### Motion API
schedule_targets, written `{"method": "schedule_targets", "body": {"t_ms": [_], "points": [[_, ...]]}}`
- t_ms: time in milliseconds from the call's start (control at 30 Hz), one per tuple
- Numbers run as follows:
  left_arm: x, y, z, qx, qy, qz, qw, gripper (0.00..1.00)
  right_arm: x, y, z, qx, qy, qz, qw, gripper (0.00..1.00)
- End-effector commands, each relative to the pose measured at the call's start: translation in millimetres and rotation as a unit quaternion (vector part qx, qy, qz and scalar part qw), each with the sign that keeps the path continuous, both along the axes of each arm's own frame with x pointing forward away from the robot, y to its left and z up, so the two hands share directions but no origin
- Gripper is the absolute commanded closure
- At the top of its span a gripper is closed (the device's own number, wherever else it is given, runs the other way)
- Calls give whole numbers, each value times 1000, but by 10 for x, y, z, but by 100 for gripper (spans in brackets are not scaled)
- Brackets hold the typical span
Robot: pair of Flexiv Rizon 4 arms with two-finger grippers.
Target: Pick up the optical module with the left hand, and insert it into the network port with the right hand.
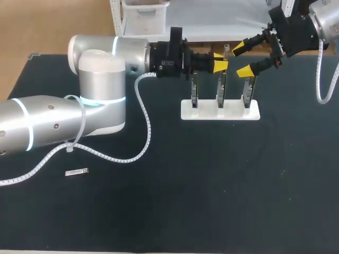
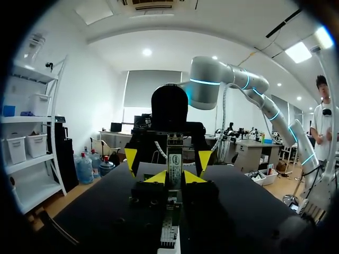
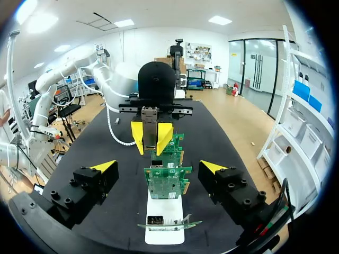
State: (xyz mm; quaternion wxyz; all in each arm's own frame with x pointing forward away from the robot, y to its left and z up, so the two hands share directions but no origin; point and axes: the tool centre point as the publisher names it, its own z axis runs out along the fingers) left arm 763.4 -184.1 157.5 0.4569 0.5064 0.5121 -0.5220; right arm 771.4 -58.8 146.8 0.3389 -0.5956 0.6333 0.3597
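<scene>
Two grippers faced each other above the table (image 1: 212,190), close to its far edge and over the white base (image 1: 234,114) that carried three upright cards (image 1: 221,91). The left gripper (image 1: 220,60) had its yellow tips pinched on the module (image 1: 226,51), which hung over the middle card. The module seemed to stand upright, its long axis across the left fingers rather than along them, with its upper part free above the tips.

The right gripper (image 3: 159,166) was spread wide and held nothing. In its wrist view the module sat straight ahead, centred between its tips but beyond them, untouched. So the right arm was the free one, and the handover likely turned on that line. A straight advance toward the left arm should bring the open tips to either side of the module's free part, provided they closed clear of the left fingers.

Which card's port was meant I could not tell; a bracket opening showed on the card nearest the right gripper.
</scene>
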Motion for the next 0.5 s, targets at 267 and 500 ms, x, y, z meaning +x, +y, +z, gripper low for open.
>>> {"method": "schedule_targets", "body": {"t_ms": [267,500], "points": [[16,-5,-14,-1,-1,-2,1000,100,-12,-2,0,0,-1,-1,1000,0],[26,-15,-19,0,-1,-5,1000,100,-12,-2,0,0,-1,-1,1000,0]]}}
